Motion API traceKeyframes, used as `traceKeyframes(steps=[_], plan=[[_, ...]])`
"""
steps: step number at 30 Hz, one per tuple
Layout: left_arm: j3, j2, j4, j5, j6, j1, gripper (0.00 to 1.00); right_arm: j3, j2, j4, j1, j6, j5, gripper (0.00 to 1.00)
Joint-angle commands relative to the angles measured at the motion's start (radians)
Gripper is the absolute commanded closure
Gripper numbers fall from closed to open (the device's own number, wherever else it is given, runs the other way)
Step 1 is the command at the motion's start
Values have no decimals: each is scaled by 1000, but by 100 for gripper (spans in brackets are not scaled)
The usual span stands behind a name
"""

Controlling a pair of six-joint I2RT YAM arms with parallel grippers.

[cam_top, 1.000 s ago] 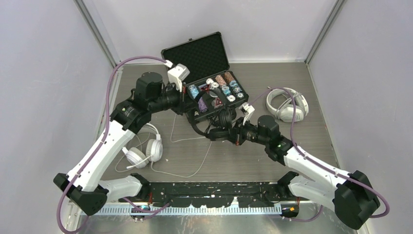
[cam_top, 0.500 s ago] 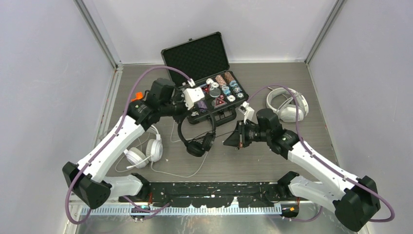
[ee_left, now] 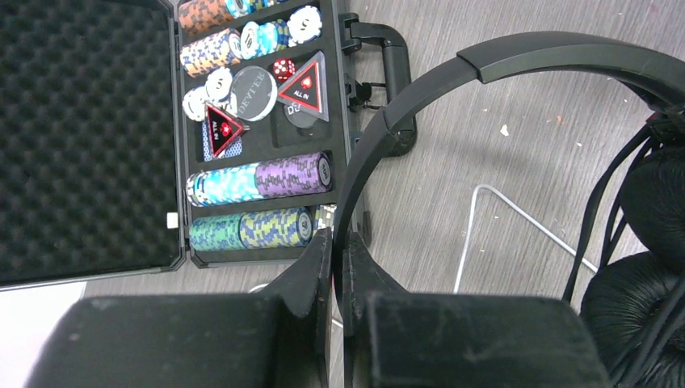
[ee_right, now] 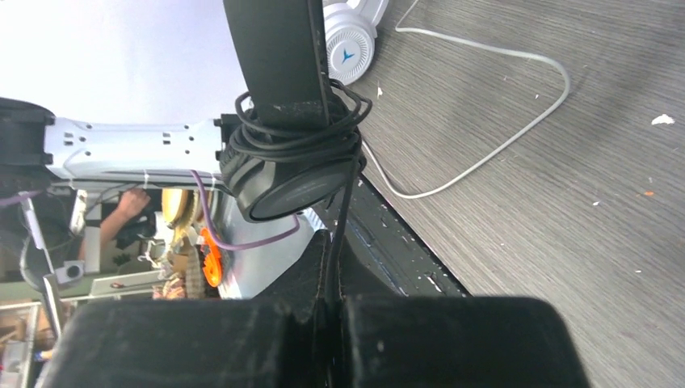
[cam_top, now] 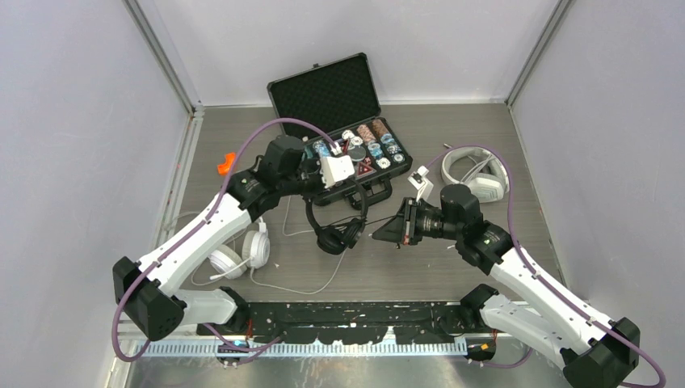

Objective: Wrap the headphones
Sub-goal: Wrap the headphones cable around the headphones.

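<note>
The slim black headphones (cam_top: 335,233) hang above the table centre. My left gripper (cam_top: 333,192) is shut on their headband (ee_left: 517,61), jaws pinching the band (ee_left: 339,242). The ear cups (ee_left: 646,307) show at the right of the left wrist view. My right gripper (cam_top: 377,234) is shut on the black cord (ee_right: 334,267), which runs up to coils wound round the band above an ear cup (ee_right: 283,182). The white round-cup headphones (cam_top: 238,255) lie at the left with a loose white cord (cam_top: 307,287). The white-grey over-ear headphones (cam_top: 476,174) lie at the right.
An open black case (cam_top: 343,137) of poker chips stands behind the arms, its handle (ee_left: 396,73) toward the headphones. A small orange object (cam_top: 224,166) lies at the left. Grey walls enclose the table on three sides.
My left arm has lowered the black headphones. My right arm has risen with the cord.
</note>
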Motion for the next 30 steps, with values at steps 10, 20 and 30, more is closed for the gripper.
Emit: traceKeyframes(steps=[10, 20, 30], plan=[[-125, -103, 162, 76, 81, 0, 100, 69, -34, 80, -8, 103, 194, 100], [-120, -77, 167, -55, 43, 0, 100, 90, -44, 93, -7, 155, 145, 100], [-189, -62, 230, -274, -27, -59, 100, 67, -1, 235, -7, 298, 75, 100]])
